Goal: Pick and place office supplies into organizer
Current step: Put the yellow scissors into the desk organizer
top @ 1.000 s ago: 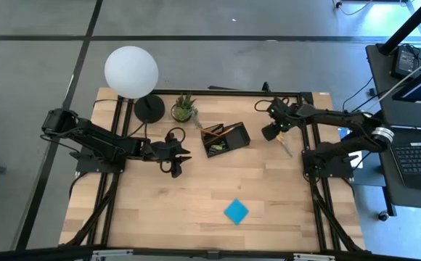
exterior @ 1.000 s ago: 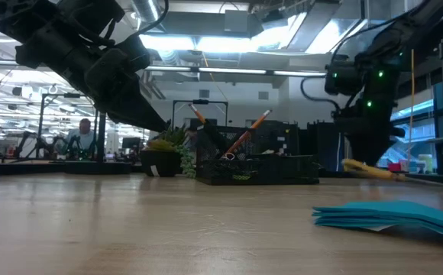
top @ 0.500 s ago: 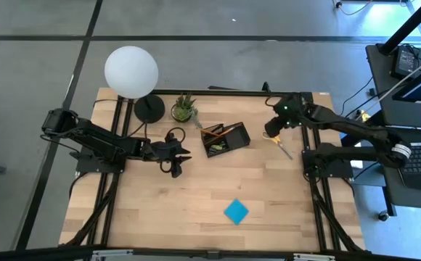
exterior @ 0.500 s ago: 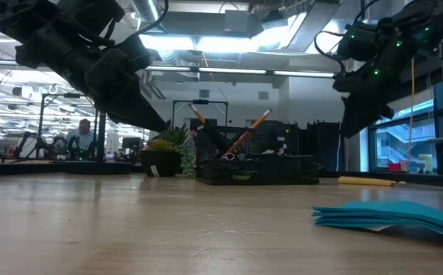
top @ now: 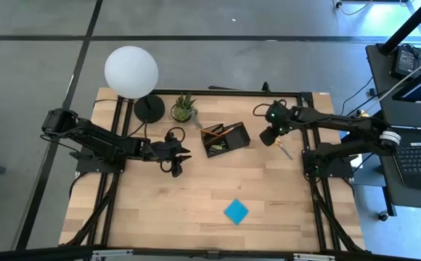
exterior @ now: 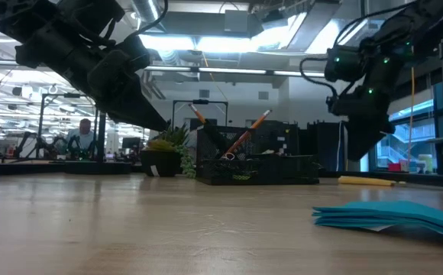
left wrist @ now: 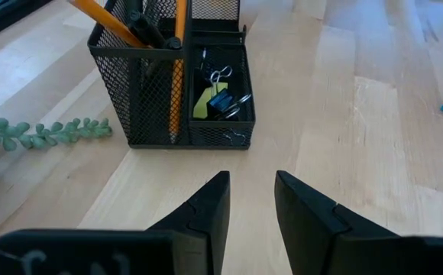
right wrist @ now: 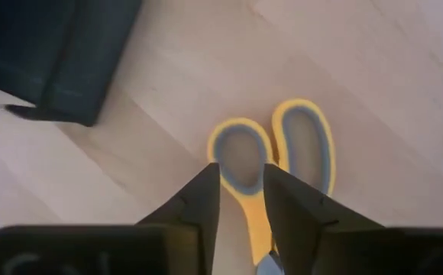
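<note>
The yellow-handled scissors (right wrist: 302, 145) lie flat on the table near its right edge (top: 284, 148). My right gripper (right wrist: 242, 172) hovers just above their handle loops, pointing steeply down. Its fingers are a narrow gap apart and touch nothing (exterior: 355, 153). The black mesh organizer (top: 225, 138) stands mid-table with orange pencils (left wrist: 177, 69) leaning in it. Clips (left wrist: 221, 98) and a small yellow block (left wrist: 203, 105) lie in its low compartment. A blue sticky-note pad (top: 236, 211) lies toward the near edge. My left gripper (left wrist: 252, 187) waits open, left of the organizer.
A lamp with a white globe (top: 131, 70) and round black base (top: 149, 109) stands at the far left. A small potted plant (top: 184, 109) is beside it. Black frame rails run along both table sides (top: 313, 181). Bare wood lies between the organizer and the pad.
A second ago the scissors were tilted, with one end raised off the table under my right gripper. They now lie flat. My right gripper rose clear of them, then came back down a little toward the table's left, and now hangs over the handles.
</note>
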`<state>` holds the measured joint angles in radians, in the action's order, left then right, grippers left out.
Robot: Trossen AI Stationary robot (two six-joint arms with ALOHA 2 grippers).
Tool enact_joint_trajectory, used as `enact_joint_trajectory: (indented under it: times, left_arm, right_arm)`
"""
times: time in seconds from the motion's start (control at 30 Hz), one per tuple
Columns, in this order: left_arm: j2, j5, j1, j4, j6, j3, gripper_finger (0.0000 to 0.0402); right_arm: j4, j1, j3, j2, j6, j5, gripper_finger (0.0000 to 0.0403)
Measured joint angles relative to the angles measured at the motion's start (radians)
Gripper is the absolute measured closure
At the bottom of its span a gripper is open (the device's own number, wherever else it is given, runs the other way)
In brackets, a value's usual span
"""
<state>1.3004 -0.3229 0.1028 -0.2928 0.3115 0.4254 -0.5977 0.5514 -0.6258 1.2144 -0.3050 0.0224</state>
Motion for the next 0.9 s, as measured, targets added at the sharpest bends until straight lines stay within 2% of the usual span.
enact_joint_trajectory:
  times: [0.23, 0.47, 0.6, 0.73, 0.9]
  left_arm:
    - [0.0, 0.0, 0.0, -0.003, 0.0, 0.0, 0.0304]
    - [0.0, -0.001, 0.0, -0.003, 0.0, 0.0, 0.0304]
    - [0.0, -0.001, 0.0, -0.003, 0.0, 0.0, 0.0304]
    - [0.0, -0.001, 0.0, -0.003, 0.0, 0.0, 0.0304]
    - [0.0, -0.002, 0.0, -0.003, 0.0, 0.0, 0.0304]
  right_arm:
    - [0.004, 0.0, 0.0, 0.063, 0.067, 0.029, 0.0266]
    - [0.025, 0.0, 0.0, 0.069, 0.085, 0.029, 0.019]
    - [0.032, 0.0, 0.0, 0.069, 0.153, 0.028, 0.016]
    - [0.032, 0.0, 0.0, 0.069, 0.177, 0.044, 0.0153]
    - [0.034, 0.001, 0.0, 0.069, 0.172, 0.074, 0.0177]
